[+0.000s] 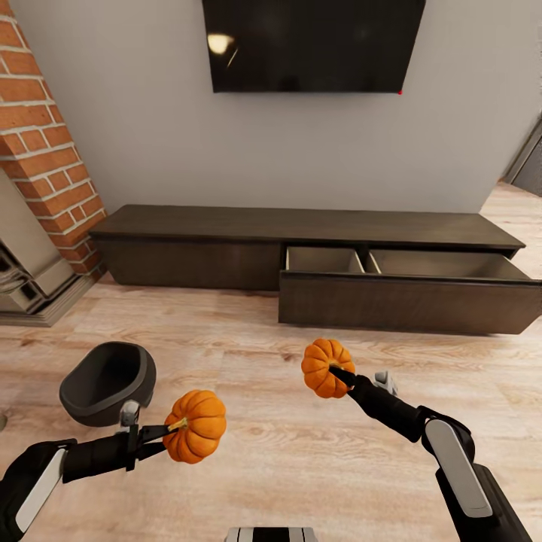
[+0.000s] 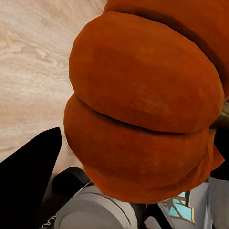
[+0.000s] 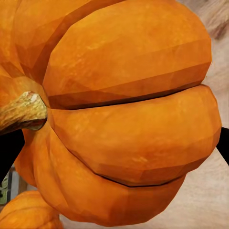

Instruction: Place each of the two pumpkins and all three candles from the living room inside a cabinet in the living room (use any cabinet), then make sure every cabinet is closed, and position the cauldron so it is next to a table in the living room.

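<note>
a furnished living room in a home, with pale wood-plank flooring (image 1: 316, 459) running up to a plain grey wall (image 1: 150, 135). a dark flat-screen television (image 1: 312, 44) hangs on that far wall above a long, low dark brown cabinet (image 1: 226, 237), whose right-hand drawer (image 1: 410, 290) stands pulled open to show pale inner walls. at far left a red brick column (image 1: 41, 143) rises beside what looks like a fireplace surround, and a doorway edge shows at far right.
</note>
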